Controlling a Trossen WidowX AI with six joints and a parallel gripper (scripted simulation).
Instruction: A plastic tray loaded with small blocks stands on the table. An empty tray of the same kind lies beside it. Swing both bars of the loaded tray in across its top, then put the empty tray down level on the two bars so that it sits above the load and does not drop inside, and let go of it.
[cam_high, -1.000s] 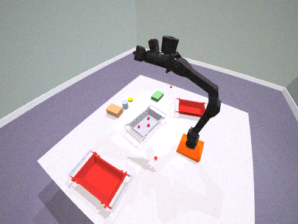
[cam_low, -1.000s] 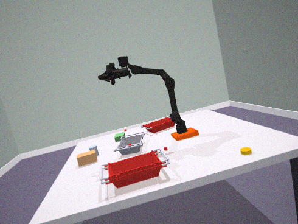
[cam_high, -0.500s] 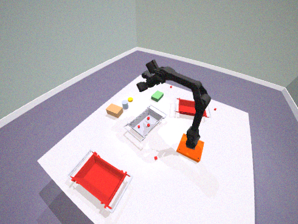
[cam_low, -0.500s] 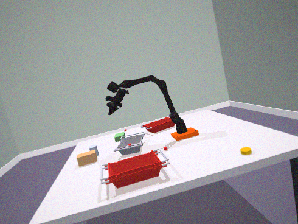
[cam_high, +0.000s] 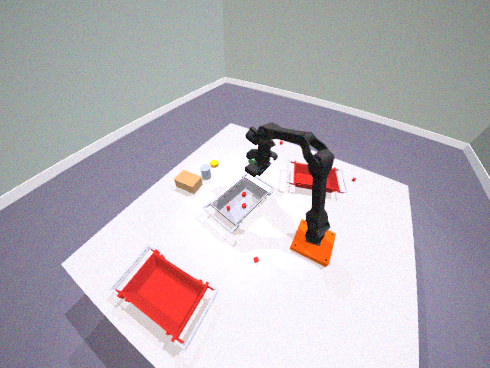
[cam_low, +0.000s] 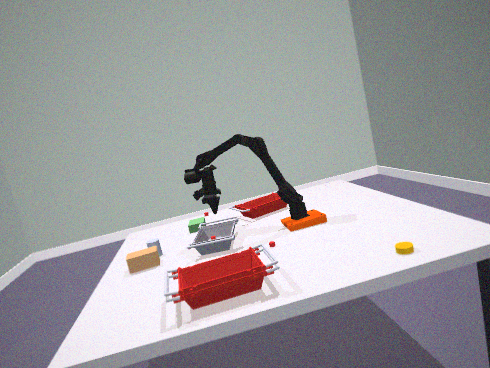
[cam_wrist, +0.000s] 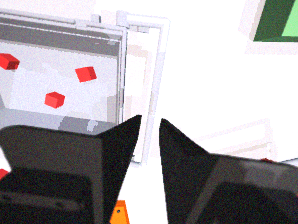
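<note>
The loaded tray is the grey tray (cam_high: 236, 216) (cam_low: 215, 246) (cam_wrist: 100, 106), with three red cubes showing inside. One wire bar (cam_wrist: 156, 85) stands out beyond its end in the wrist view. The other bar (cam_high: 220, 220) reaches out past the near-left end. A red tray (cam_high: 162, 295) (cam_low: 220, 277) at the table's near side is empty, with its bars out over its ends. Another empty red tray (cam_high: 310, 178) (cam_low: 265, 205) lies toward the back right. My gripper (cam_high: 256, 173) (cam_low: 215, 212) (cam_wrist: 150, 121) points down above the grey tray's far end. Its fingers are slightly open, with nothing between them.
A green block (cam_low: 196, 225) (cam_wrist: 282, 22) lies behind the grey tray. An orange-tan box (cam_high: 188, 181) (cam_low: 143, 259) and a grey-blue cylinder (cam_high: 205, 172) stand to its left. A loose red cube (cam_high: 256, 259) (cam_low: 272, 244) lies between the near red tray and the orange base (cam_high: 305, 250).
</note>
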